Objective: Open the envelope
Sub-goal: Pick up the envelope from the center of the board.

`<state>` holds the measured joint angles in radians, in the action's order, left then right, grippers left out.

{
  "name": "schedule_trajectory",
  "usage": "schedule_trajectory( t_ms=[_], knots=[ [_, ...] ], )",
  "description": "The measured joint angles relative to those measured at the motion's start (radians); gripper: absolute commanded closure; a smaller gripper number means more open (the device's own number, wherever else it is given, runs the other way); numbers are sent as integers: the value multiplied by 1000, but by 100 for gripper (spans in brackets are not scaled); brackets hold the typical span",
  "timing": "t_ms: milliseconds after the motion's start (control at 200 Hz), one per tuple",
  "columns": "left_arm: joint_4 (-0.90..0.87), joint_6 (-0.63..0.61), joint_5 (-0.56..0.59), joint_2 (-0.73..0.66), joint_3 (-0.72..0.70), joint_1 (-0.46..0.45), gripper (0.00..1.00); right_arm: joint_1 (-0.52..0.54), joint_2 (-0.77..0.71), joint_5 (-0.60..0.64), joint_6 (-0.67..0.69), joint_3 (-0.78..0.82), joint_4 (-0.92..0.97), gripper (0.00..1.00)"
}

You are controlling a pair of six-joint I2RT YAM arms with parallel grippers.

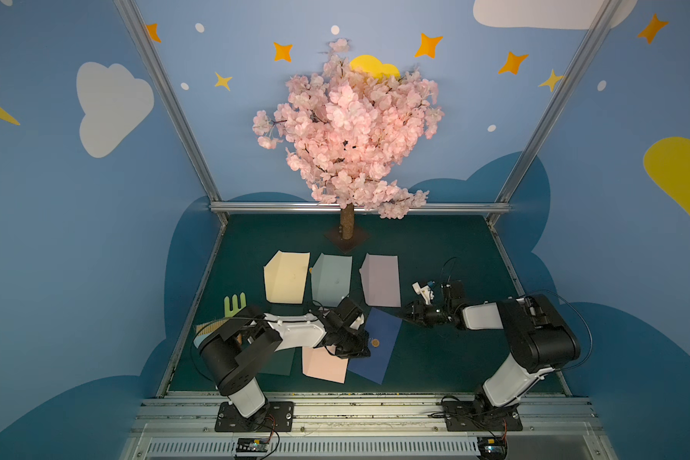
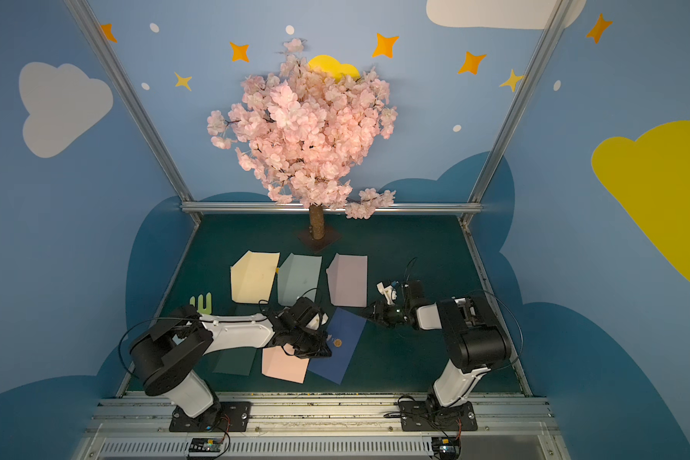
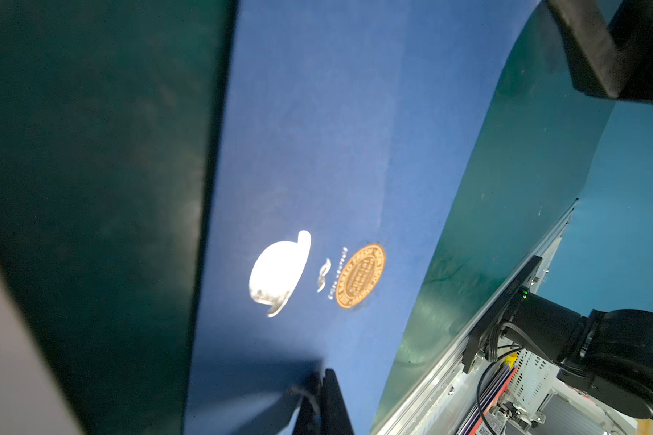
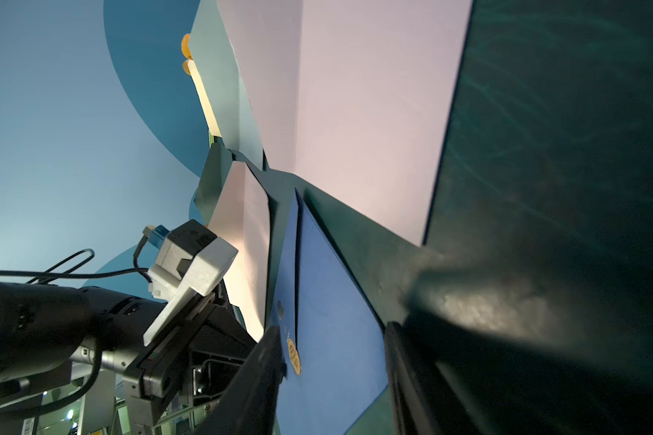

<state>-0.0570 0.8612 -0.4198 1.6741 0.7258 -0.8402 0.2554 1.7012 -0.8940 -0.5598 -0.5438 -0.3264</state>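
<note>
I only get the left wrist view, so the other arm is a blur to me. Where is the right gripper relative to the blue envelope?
Observer: In both top views the right gripper is at the blue envelope's far right corner, just in front of the lilac envelope.
Operator: Open or shut?
Observer: Open. In the right wrist view its fingers stand apart, with the blue corner between them.
Operator: What lies on the envelope's other side?
Observer: A pink envelope, toward the robot's left, partly hidden by the left arm.
</note>
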Motion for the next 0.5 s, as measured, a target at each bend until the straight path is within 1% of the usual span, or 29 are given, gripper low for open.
schedule_trajectory(
  t_ms=[65, 140, 260, 501],
  knots=[
    [5, 0, -5, 3, 0, 0, 97, 8, -3, 4, -24, 0, -19, 52],
    [11, 0, -9, 6, 0, 0, 97, 16, -18, 2, -45, 0, -21, 55],
    [19, 0, -16, 11, 0, 1, 97, 32, -33, -4, -64, -10, -14, 52],
    [32, 0, -30, 19, 1, 3, 97, 40, -86, 11, -55, -21, 69, 53]
  ],
)
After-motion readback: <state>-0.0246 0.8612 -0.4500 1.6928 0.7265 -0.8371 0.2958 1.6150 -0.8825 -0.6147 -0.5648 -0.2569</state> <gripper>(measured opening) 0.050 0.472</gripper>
